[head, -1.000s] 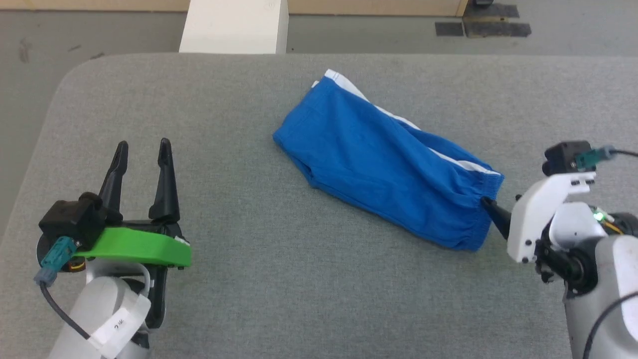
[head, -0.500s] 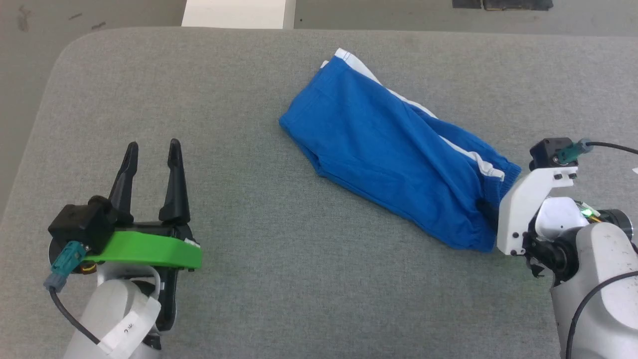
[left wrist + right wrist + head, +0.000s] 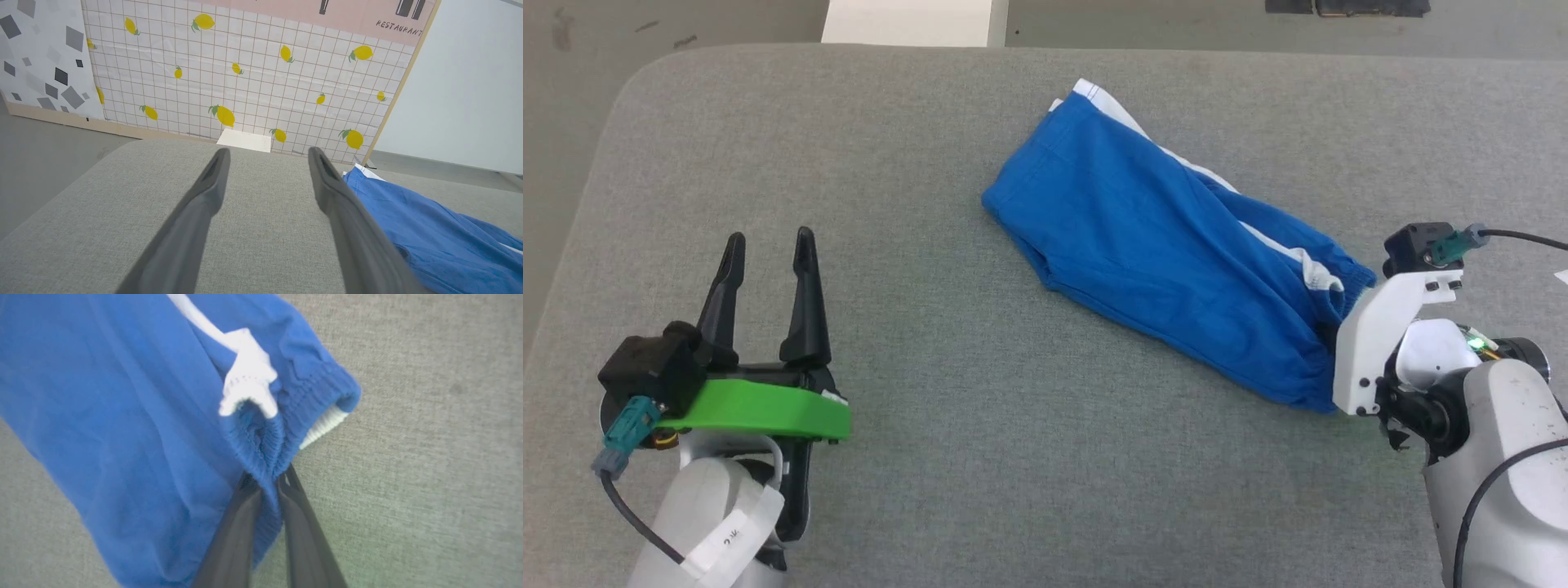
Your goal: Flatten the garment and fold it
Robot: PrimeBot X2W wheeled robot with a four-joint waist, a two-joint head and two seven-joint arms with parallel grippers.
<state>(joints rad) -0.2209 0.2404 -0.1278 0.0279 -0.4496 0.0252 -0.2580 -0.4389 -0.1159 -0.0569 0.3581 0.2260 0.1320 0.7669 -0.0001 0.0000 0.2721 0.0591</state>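
The garment (image 3: 1168,245), bright blue shorts with white trim, lies folded lengthwise and slanted across the grey table, its gathered waistband at the lower right. My right gripper (image 3: 267,477) is shut on that waistband, with blue elastic pinched between its two dark fingers; in the head view the right gripper (image 3: 1331,335) sits at the garment's right end, its fingertips hidden behind the white mount. My left gripper (image 3: 768,249) stands open over bare table at the lower left, well away from the garment (image 3: 429,228), with nothing between its fingers.
The grey padded table (image 3: 980,425) has a rounded far-left corner, with floor beyond it. A white block (image 3: 907,20) stands behind the far edge. A lemon-print tiled wall panel (image 3: 245,73) stands behind the table in the left wrist view.
My right gripper has closed on the garment's waistband, bunching the elastic. The head camera tilted down early on, shifting the whole picture. The left arm has stayed in place.
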